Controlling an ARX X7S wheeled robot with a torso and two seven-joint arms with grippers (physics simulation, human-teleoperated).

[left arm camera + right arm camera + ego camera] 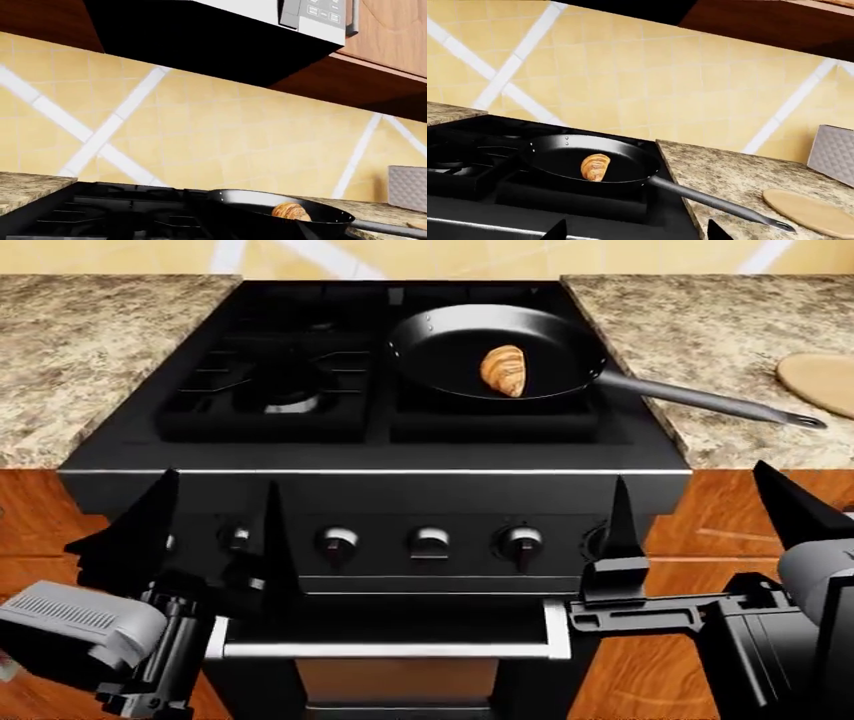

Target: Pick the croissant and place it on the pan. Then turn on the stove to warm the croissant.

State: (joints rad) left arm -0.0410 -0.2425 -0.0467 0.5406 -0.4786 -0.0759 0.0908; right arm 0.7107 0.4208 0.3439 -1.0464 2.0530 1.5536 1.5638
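Observation:
The croissant (503, 370) lies inside the black pan (441, 335), which sits on the front right burner of the stove (374, 490). The pan's handle (707, 403) reaches right over the counter. The croissant also shows in the right wrist view (595, 166) and the left wrist view (291, 211). My left gripper (222, 482) is open and empty, low in front of the left knobs (338, 540). My right gripper (687, 475) is open and empty in front of the stove's right front corner. Its fingertips (557, 231) show in the right wrist view.
Granite counters flank the stove on the left (94, 350) and right (694, 330). A round tan wooden plate (821, 380) lies on the right counter, and a grey textured block (834, 160) stands behind it. A microwave (320, 15) hangs above the stove. The oven door handle (387, 648) runs below the knobs.

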